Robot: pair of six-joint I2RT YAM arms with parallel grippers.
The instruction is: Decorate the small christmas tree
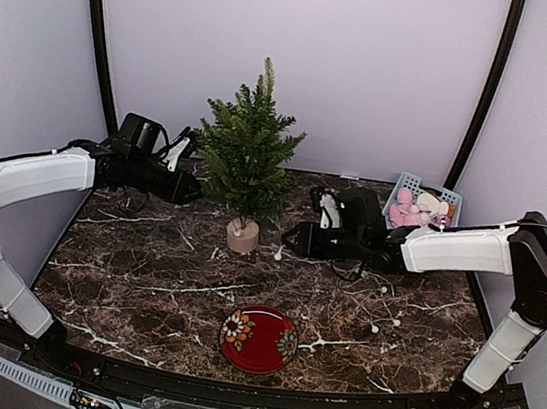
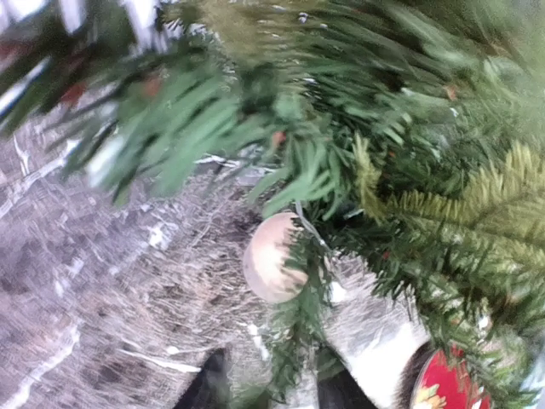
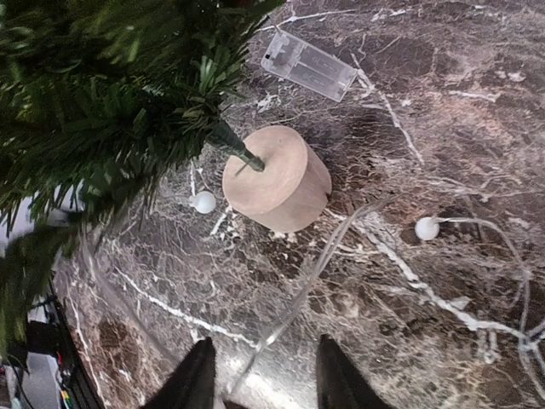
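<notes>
Fingers spread, the right gripper [image 3: 264, 379] lets a clear light wire [image 3: 306, 284] lie loose between them. The small christmas tree [image 1: 248, 156] stands just ahead. Opposite, the left gripper [image 2: 277, 392], fingers also apart, noses into the branches, apparently steadying the tree for draping.

Your table [image 1: 141, 288] is topped in dark brown marble with white veins. Behind the table you have a plain pale lilac wall [image 1: 374, 56], and matching panels [image 1: 21, 50] close in on the table's left and right. Two black poles [image 1: 100, 30] rise from the table's far corners. The light on the table is soft and even.
</notes>
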